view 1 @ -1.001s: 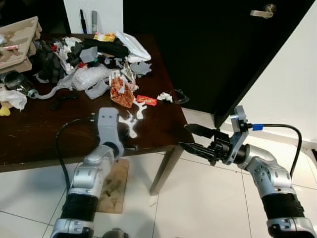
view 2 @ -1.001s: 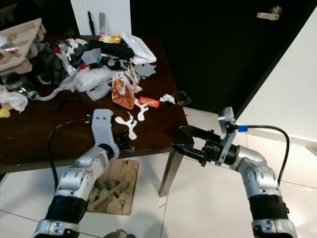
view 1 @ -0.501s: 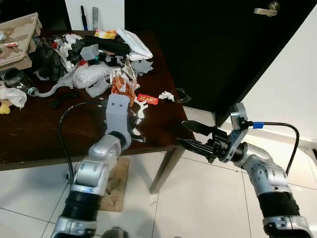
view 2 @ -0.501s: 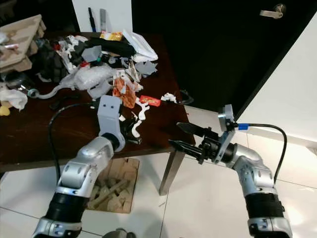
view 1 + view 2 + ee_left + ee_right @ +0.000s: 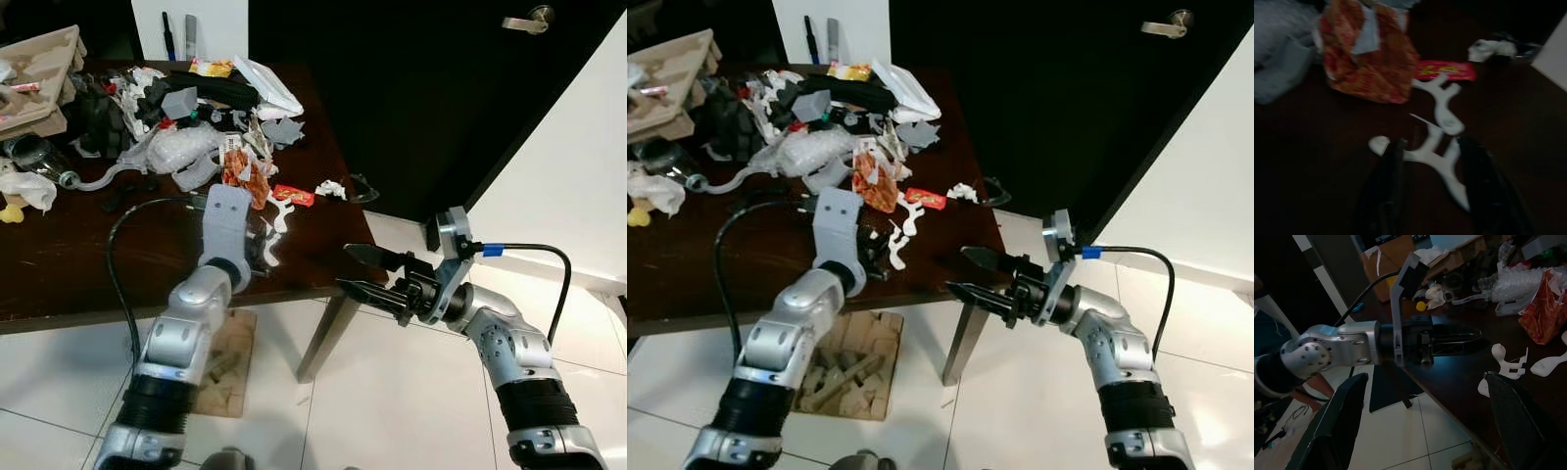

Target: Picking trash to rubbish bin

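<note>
The left gripper (image 5: 1432, 161) hovers over the dark wooden table (image 5: 59, 264), its fingers apart, above and short of a white plastic scrap (image 5: 1442, 161) lying just before the red snack wrapper (image 5: 1369, 58). The right gripper (image 5: 358, 272) waits spread wide beside the table's corner.

white branched plastic scrap (image 5: 1437, 154) | flat on dark table (image 5: 59, 264) | near front edge

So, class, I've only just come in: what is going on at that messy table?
The robot is clearing rubbish off a dark wooden table. Its left gripper is open and hovers above and short of a white plastic scrap near the table's front edge, not yet shut on it. Behind lie an orange wrapper and a red packet. The right gripper hangs open off the table's corner, holding nothing.
</note>
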`<state>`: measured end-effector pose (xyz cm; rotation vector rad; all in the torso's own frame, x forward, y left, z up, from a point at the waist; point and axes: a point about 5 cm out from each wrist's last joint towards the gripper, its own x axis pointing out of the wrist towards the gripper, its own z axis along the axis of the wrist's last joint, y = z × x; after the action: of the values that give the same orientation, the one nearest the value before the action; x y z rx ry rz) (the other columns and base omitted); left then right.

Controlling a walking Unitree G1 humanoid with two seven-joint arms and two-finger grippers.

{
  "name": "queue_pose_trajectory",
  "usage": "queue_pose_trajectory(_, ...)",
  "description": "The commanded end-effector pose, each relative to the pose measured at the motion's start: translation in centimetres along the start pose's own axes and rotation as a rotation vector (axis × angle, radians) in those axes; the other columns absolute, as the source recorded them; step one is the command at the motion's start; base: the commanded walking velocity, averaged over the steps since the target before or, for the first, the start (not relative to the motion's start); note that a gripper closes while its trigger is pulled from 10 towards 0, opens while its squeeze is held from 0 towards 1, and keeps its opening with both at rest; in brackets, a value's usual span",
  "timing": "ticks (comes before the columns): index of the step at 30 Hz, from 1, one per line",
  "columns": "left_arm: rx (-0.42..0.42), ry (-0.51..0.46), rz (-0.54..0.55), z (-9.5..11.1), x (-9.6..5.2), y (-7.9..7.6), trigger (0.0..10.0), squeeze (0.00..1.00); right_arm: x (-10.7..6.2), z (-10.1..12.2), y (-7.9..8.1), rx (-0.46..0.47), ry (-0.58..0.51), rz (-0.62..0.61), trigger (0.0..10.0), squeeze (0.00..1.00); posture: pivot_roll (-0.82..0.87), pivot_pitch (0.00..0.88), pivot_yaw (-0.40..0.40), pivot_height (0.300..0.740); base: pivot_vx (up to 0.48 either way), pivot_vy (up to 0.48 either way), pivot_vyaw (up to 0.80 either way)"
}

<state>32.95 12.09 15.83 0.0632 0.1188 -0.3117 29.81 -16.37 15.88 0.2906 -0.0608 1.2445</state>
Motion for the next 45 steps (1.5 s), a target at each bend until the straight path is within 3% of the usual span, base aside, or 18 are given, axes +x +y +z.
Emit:
queue_pose_trajectory(1, 0.045, -0.013, -0.034, 0.1, 0.2, 0.2, 10.0, 1.0, -0.3, -0.4, 0.3, 0.012, 0.01, -0.005, 10.0, 0.0, 0.16, 0.161, -0.073, 0.74, 0.0, 0.0, 0.0)
queue_pose_trajectory(14, 0.124, -0.017, -0.257, 1.6, 2.0, -0.4, 10.0, 1.0, -1.1, -0.4, 0.9, 0.011, 0.043, -0.028, 10.0, 0.0, 0.1, 0.199, -0.077, 0.74, 0.0, 0.0, 0.0)
queue_pose_trajectory(18, 0.184, 0.068, -0.267, 1.3, 2.4, 0.7, 10.0, 1.0, -1.7, -0.4, 1.1, 0.007, 0.063, -0.05, 10.0, 0.0, 0.08, 0.205, -0.073, 0.74, 0.0, 0.0, 0.0)
queue_pose_trajectory(22, 0.177, 0.137, -0.248, 1.1, 2.6, 2.2, 10.0, 1.0, -2.1, -0.3, 1.2, 0.003, 0.069, -0.066, 10.0, 0.0, 0.07, 0.205, -0.071, 0.74, 0.0, 0.0, 0.0)
queue_pose_trajectory(23, 0.177, 0.153, -0.251, 1.1, 2.6, 2.5, 10.0, 0.84, -2.2, -0.3, 1.3, 0.002, 0.071, -0.068, 10.0, 0.0, 0.07, 0.204, -0.072, 0.74, 0.0, 0.0, 0.0)
queue_pose_trajectory(24, 0.18, 0.165, -0.256, 1.1, 2.6, 2.7, 10.0, 0.51, -2.2, -0.2, 1.3, 0.001, 0.073, -0.07, 10.0, 0.0, 0.07, 0.204, -0.072, 0.74, 0.0, 0.0, 0.0)
queue_pose_trajectory(25, 0.184, 0.174, -0.258, 1.1, 2.6, 2.8, 10.0, 0.1, -2.3, -0.2, 1.3, 0.001, 0.075, -0.072, 10.0, 0.0, 0.07, 0.207, -0.073, 0.74, 0.0, 0.0, 0.0)
queue_pose_trajectory(27, 0.189, 0.177, -0.259, 1.2, 2.6, 2.9, 10.0, 0.1, -2.4, -0.2, 1.3, 0.0, 0.077, -0.072, 10.0, 0.0, 0.07, 0.207, -0.073, 0.74, 0.0, 0.0, 0.0)
queue_pose_trajectory(28, 0.192, 0.176, -0.27, 1.3, 2.6, 3.0, 10.0, 0.0, -2.4, -0.2, 1.4, -0.001, 0.079, -0.073, 10.0, 0.0, 0.07, 0.204, -0.075, 0.74, 0.0, 0.0, 0.0)
queue_pose_trajectory(37, 0.157, 0.176, -0.381, 1.1, 2.7, 2.2, 10.0, 0.0, -2.5, 0.3, 1.4, -0.012, 0.094, -0.075, 10.0, 0.0, 0.05, 0.209, -0.083, 0.74, 0.0, 0.0, 0.0)
queue_pose_trajectory(45, 0.187, 0.155, -0.464, 1.7, 3.0, 1.4, 10.0, 0.0, -2.8, 0.5, 1.6, -0.014, 0.102, -0.084, 10.0, 0.0, 0.03, 0.222, -0.087, 0.74, 0.0, 0.0, 0.0)
